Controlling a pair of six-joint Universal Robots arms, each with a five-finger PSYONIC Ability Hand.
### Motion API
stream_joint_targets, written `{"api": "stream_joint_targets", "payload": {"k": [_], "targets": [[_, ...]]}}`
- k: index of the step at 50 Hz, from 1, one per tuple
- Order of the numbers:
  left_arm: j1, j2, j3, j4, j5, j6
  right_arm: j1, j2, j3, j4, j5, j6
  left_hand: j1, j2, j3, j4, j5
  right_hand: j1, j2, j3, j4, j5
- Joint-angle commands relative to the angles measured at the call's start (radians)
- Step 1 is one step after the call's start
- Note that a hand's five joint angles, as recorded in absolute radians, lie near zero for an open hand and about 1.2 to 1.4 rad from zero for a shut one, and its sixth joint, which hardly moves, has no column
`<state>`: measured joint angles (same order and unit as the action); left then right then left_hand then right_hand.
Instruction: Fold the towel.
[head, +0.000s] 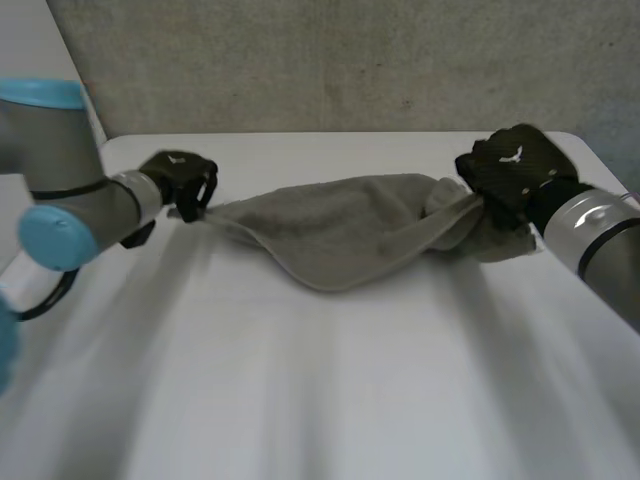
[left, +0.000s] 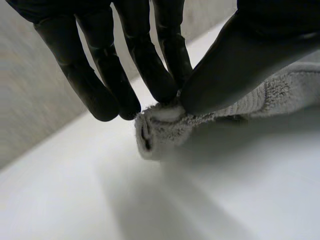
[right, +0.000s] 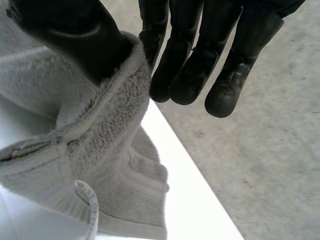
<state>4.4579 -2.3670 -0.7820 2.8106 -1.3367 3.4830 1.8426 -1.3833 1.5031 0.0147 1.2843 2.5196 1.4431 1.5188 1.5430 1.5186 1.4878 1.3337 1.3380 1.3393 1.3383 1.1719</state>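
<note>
- Two hands, one towel (head: 340, 230): it's strung betw. them across the far part of the white table (head: 300, 400). Long axis runs L–R, straight from one hand to the other.
- At the L end, left hand (head: 180, 182): in its wrist view the thumb (left: 240, 65) and one fingertip pinch a bunched corner (left: 160, 127). Other fingers are near-straight, free, just beside it.
- At the R end, right hand (head: 515, 170): in its wrist view the thumb sits on the thick pile and the nearest finger is against the edge's other side, so it reads as a pinch. Remaining fingers are extended, clear of cloth. A loose flap w/ a hang loop (right: 87, 205) dangles under the palm.
- Mid part sags, belly bulging toward the robot's side; looks to lie on the table.
- Judgement: neither hand is nearer, each has its own end. Coming move prob. turns on that L–R axis, i.e. both hands keep their ends and move apart, drawing the towel toward the robot's side.
- Risk: R hold is on bunched cloth, not a clean corner, so edges may land skewed.
</note>
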Motion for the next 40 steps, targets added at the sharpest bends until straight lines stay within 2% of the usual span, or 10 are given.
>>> {"api": "stream_joint_targets", "payload": {"k": [1,6,9,11,12,14,19,28,36,40], "targets": [[0.014,0.315,-0.398,0.228,0.034,0.008,-0.029,-0.059,-0.050,0.106,0.000,0.004,-0.047,-0.123,-0.147,-0.122,-0.266,0.063,0.058,0.057,0.058,0.050],[0.015,0.532,-0.661,0.337,0.076,0.013,-0.040,-0.094,-0.107,0.236,0.009,0.001,-0.047,-0.123,-0.147,-0.122,-0.266,0.063,0.058,0.057,0.058,0.050],[0.023,0.588,-0.712,0.357,0.080,0.014,-0.052,-0.103,-0.126,0.274,0.009,0.001,-0.047,-0.123,-0.147,-0.122,-0.266,0.063,0.058,0.057,0.058,0.050],[0.050,0.690,-0.795,0.386,0.083,0.033,-0.078,-0.143,-0.167,0.347,0.006,-0.001,-0.047,-0.123,-0.147,-0.122,-0.266,0.063,0.058,0.057,0.058,0.050],[0.050,0.690,-0.795,0.386,0.083,0.033,-0.078,-0.143,-0.167,0.347,0.006,-0.001,-0.047,-0.123,-0.147,-0.122,-0.266,0.063,0.058,0.057,0.058,0.050],[0.075,0.796,-0.847,0.398,0.083,0.057,-0.098,-0.193,-0.205,0.402,-0.002,-0.002,-0.047,-0.123,-0.147,-0.122,-0.266,0.063,0.058,0.057,0.058,0.050],[0.092,0.887,-0.875,0.400,0.088,0.070,-0.105,-0.244,-0.241,0.435,-0.010,-0.002,-0.047,-0.123,-0.147,-0.122,-0.266,0.063,0.058,0.057,0.058,0.050],[0.101,0.851,-0.925,0.400,0.090,0.074,-0.105,-0.203,-0.201,0.432,-0.016,-0.005,-0.047,-0.123,-0.147,-0.122,-0.266,0.063,0.058,0.057,0.058,0.050],[0.067,0.602,-0.988,0.421,0.088,0.140,-0.092,-0.016,-0.113,0.355,-0.033,-0.012,-0.047,-0.123,-0.147,-0.122,-0.266,0.063,0.058,0.057,0.058,0.050],[0.057,0.536,-0.987,0.467,0.083,0.180,-0.092,0.047,-0.112,0.329,-0.031,-0.012,-0.047,-0.123,-0.147,-0.122,-0.266,0.063,0.058,0.057,0.058,0.050]]}}
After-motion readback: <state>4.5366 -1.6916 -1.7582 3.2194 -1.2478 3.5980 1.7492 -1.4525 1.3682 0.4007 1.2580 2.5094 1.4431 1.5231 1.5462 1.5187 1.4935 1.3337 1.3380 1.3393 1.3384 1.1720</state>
